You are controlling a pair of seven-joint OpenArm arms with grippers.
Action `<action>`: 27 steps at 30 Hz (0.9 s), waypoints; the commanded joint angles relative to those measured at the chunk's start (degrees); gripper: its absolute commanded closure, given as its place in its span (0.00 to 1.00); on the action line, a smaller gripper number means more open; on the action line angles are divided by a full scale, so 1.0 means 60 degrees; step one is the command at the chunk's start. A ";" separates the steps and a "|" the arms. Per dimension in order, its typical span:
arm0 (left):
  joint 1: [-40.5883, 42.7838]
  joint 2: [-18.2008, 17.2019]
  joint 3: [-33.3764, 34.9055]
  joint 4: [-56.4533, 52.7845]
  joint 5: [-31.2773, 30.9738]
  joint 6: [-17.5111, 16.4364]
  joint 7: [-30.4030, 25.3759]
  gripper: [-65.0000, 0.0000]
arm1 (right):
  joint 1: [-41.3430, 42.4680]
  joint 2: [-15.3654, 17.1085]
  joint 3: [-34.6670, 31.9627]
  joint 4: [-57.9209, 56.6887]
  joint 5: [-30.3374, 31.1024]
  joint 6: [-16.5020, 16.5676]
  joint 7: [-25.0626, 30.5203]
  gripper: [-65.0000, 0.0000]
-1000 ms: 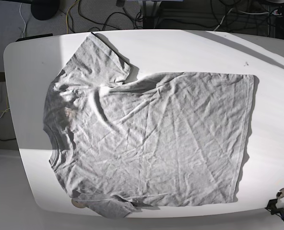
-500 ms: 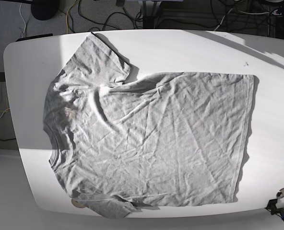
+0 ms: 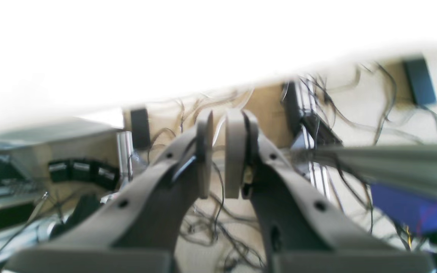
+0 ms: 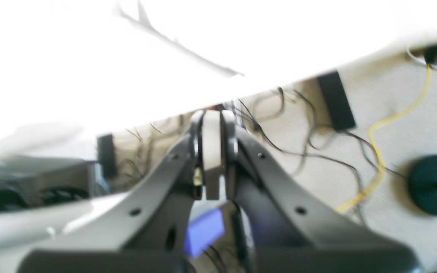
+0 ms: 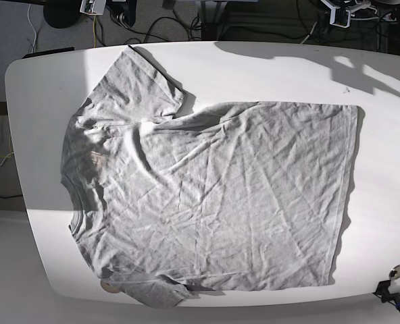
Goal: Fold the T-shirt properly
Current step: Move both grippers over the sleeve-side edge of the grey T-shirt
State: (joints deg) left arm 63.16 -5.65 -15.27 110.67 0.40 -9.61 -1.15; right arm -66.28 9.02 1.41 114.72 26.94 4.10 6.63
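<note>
The T-shirt (image 5: 213,196) lies spread flat and wrinkled on the white table (image 5: 267,67), plain grey side up. Its neck is at the left, its hem at the right, and one sleeve points toward the far edge. Both grippers hang beyond the table's far edge, well clear of the cloth. My left gripper (image 5: 342,13) shows at the top right of the base view. In its wrist view the left gripper (image 3: 219,125) has its pads nearly together with nothing between them. My right gripper (image 5: 95,7) is at the top left, and the right gripper (image 4: 211,121) has its pads pressed shut and empty.
Cables cover the floor behind the table, with a yellow cable (image 4: 378,151) and a black round base (image 4: 434,184) among them. A small metal fitting (image 5: 397,272) sits at the table's near right corner. A tan disc (image 5: 109,286) peeks from under the near sleeve.
Both gripper tips have come into the base view at the top edge, and arm shadows now fall on the table's far right. The T-shirt has not moved.
</note>
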 commanded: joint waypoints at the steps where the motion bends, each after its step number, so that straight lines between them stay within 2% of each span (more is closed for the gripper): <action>1: -0.0218 -0.0047 -0.0100 0.0155 -0.0016 -0.0209 -0.0241 0.91 | 0.0138 0.0131 0.0007 0.0170 0.0382 0.0086 0.0162 0.97; 4: -0.0702 -0.0047 -0.0173 0.0155 -0.0016 -0.0252 -0.0241 0.91 | 0.0549 0.0351 0.0007 0.0170 0.0734 0.0086 0.0162 0.94; 8: -0.1376 -0.0062 -0.0203 0.0155 -0.0016 -0.0252 -0.0241 0.91 | 0.1018 0.0409 0.0007 0.0155 0.1320 0.0072 0.0147 0.67; 10: -0.1698 -0.0062 -0.0276 0.0141 -0.0016 -0.0252 -0.0241 0.91 | 0.1237 0.0409 0.0007 0.0155 0.1437 0.0072 -0.0146 0.53; 12: -0.2006 -0.0077 -0.0291 0.0141 -0.0016 -0.0267 -0.0241 0.90 | 0.1530 0.0409 0.0007 0.0155 0.1452 0.0072 -0.0454 0.44; 14: -0.2226 -0.0091 -0.0291 0.0141 -0.0001 -0.0267 -0.0226 0.79 | 0.1779 0.0351 0.0007 0.0141 0.1759 0.0072 -0.0717 0.44; 17: -0.2533 -0.0091 -0.0291 0.0111 -0.0001 -0.0267 -0.0212 0.46 | 0.2102 0.0395 0.0051 0.0141 0.2902 0.0042 -0.1113 0.44; 18: -0.2665 -0.0091 -0.0291 0.0111 -0.0001 -0.0267 -0.0197 0.40 | 0.2190 0.0409 0.0065 0.0126 0.3298 0.0013 -0.1157 0.44; 23: -0.3251 -0.0091 -0.0291 0.0111 -0.0045 -0.0267 0.0345 0.38 | 0.2336 0.0805 0.0314 0.0097 0.4939 -0.0002 -0.1406 0.44; 27: -0.3544 -0.0165 -0.0525 0.0097 -0.1555 -0.0267 0.0917 0.38 | 0.2497 0.0820 0.0901 0.0009 0.6008 -0.0002 -0.2314 0.44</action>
State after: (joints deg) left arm 41.98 -5.93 -16.88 110.43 -6.31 -11.55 4.84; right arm -50.50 13.82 5.19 114.19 61.98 3.27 -7.27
